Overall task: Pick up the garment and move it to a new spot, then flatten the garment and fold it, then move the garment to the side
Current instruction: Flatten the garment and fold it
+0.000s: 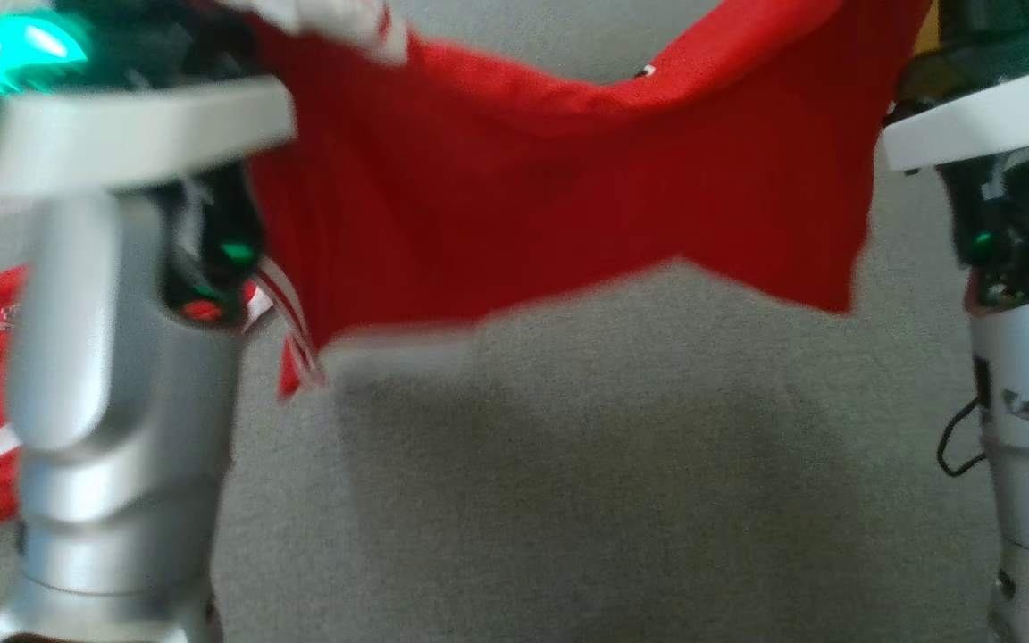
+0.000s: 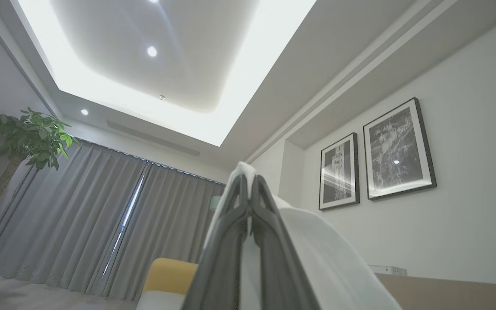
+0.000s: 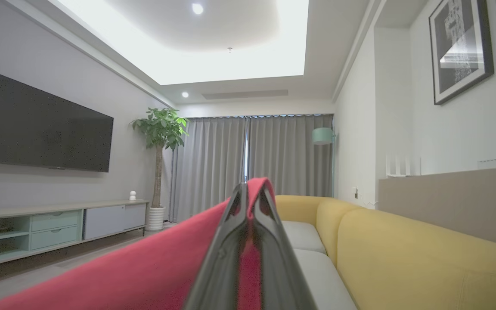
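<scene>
Aloft, soft red garment [image 1: 568, 205] sagging, left gripper [image 2: 250, 180] jaws pinching white trim, right gripper [image 3: 252, 186] jaws pinching red cloth.

The head camera looks steeply down, close on the red garment [image 1: 568, 196] over a grey surface [image 1: 657, 464]. Both wrist cameras tilt upward into the room, sharing grey curtains [image 2: 101, 224], potted plant [image 2: 32, 137] and framed prints [image 2: 398, 150].
</scene>
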